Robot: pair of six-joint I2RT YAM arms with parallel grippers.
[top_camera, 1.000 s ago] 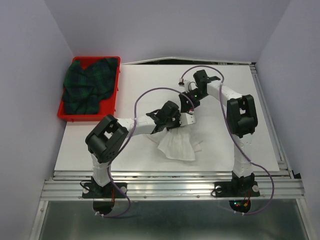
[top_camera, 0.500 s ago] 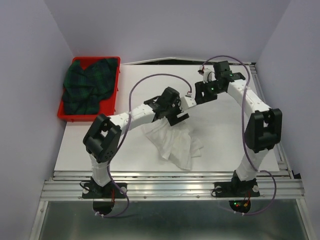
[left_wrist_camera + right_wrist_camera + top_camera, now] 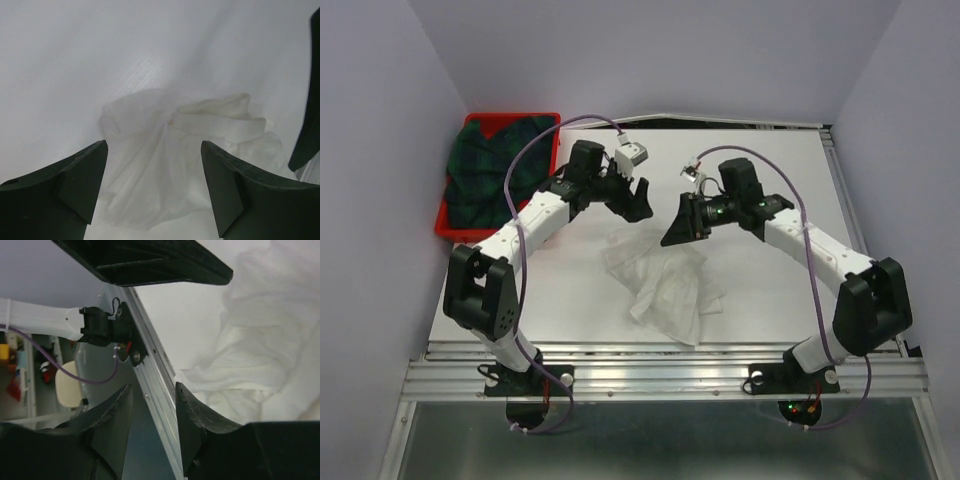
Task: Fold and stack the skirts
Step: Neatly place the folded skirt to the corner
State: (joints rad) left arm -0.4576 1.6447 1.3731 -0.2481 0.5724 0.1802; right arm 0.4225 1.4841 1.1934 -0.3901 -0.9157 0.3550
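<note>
Both arms were poised over the white skirt (image 3: 665, 285); it lay in a loose, crumpled heap on the table (image 3: 770, 170), about midway across and toward the near edge, unfolded. My left gripper (image 3: 632, 200) hung above its far-left margin, fingers (image 3: 75, 185) spread wide with nothing between them; the wrist view looked down onto the heap, which I read as lining up for a hold on an edge. My right gripper (image 3: 678, 230) sat above the far-right margin, tilted toward the near rail; its fingers (image 3: 197, 425) stood a modest gap apart, also empty.

Cloth: thin, half-sheer at the single-layer fringe, opaque where the ruffles bunched; soft rounded folds, no clean hem line visible from above; I judged it would drape and slip, so an edge needs finding first. The plaid skirt (image 3: 495, 175), dark green and navy and heavier-looking, lay bunched in the red tray (image 3: 470, 237) at far left, well apart from both grippers; stacking not yet begun.
</note>
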